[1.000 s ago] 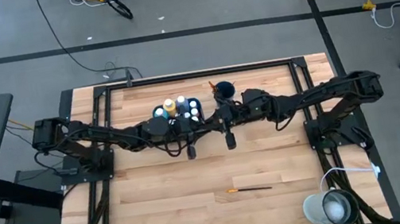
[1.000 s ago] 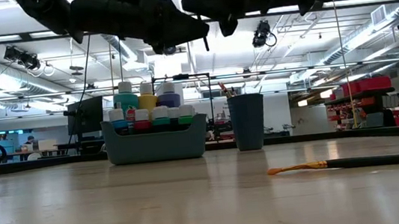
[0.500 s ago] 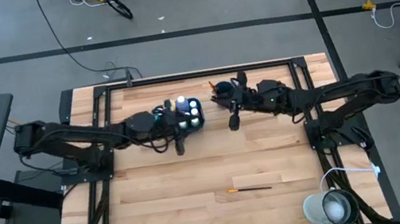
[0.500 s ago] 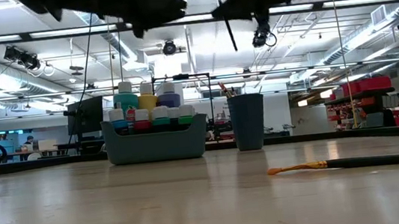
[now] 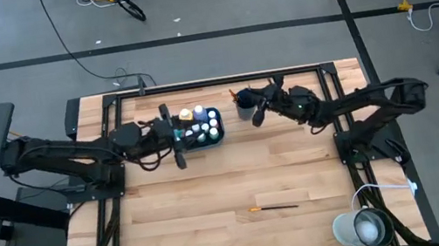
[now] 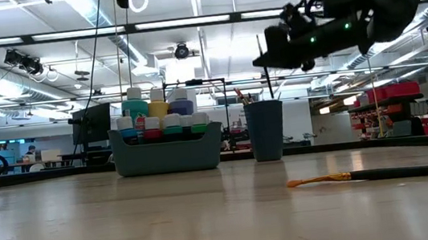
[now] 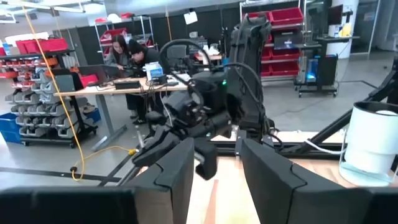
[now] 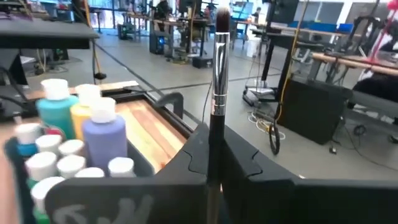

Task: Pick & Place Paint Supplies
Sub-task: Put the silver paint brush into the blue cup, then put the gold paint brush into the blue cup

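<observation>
A teal tray (image 5: 220, 138) (image 6: 168, 153) at the table's far middle holds several white-capped paint bottles (image 5: 200, 122) (image 8: 102, 134). The dark blue cup (image 5: 245, 104) (image 6: 266, 130) stands to its right with brushes in it. My right gripper (image 5: 256, 119) (image 6: 265, 56) (image 8: 214, 140) hovers just near and right of the cup, shut on a dark-handled paintbrush (image 8: 218, 68). My left gripper (image 5: 178, 140) (image 7: 216, 149) is open and empty, raised by the tray's left end. Another paintbrush (image 5: 273, 208) (image 6: 366, 174) lies flat on the near wood. My right gripper pinches the paintbrush between its two fingers on the dark handle (image 8: 215, 127), just below the silver ferrule. The bristle end sticks out beyond the fingers. The brush is lifted clear. In the low view its thin handle (image 6: 270, 85) hangs below the gripper, over the cup.
A black frame (image 5: 213, 82) runs along the table's far edge and both arm bases. A white round lamp-like object (image 5: 356, 229) sits at the near right corner. Bare wood (image 5: 181, 217) fills the near half. People sit at a desk (image 7: 127, 53) in the room beyond.
My right gripper, still holding the brush, has moved toward the far edge and now hovers by the cup. My left gripper has drawn back toward the table's left, from the tray's near side to its left end.
</observation>
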Robot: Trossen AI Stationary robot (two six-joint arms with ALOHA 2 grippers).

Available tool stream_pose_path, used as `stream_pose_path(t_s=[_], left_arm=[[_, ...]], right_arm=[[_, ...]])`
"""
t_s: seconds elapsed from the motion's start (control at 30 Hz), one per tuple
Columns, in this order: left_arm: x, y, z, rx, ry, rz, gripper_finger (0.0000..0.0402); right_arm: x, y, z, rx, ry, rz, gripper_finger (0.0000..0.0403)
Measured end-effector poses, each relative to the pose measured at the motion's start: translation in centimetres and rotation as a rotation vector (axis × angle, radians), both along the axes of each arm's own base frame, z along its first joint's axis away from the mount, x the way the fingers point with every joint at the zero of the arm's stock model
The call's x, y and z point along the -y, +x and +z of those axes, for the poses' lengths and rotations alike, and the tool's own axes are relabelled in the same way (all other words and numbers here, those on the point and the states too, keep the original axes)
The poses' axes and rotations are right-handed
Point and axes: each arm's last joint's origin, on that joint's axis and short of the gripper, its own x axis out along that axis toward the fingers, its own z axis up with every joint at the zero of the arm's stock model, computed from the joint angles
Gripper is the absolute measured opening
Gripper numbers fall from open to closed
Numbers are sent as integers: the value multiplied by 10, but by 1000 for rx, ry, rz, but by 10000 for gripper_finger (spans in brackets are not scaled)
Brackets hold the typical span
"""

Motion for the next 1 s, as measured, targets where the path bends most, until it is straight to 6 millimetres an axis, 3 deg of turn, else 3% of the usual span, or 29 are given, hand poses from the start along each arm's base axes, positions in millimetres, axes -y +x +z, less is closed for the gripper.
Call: stream_pose_path(t_s=[0.33,0.47,1.0], left_arm=[[0,0,0,-1,-6,3,141],[0,0,0,-1,-7,2,140],[0,0,0,-2,-3,3,140]], right_arm=[[23,8,-37,-12,55,-53,14],[27,8,-48,-39,84,-67,33],[27,9,-50,-57,72,-60,71]])
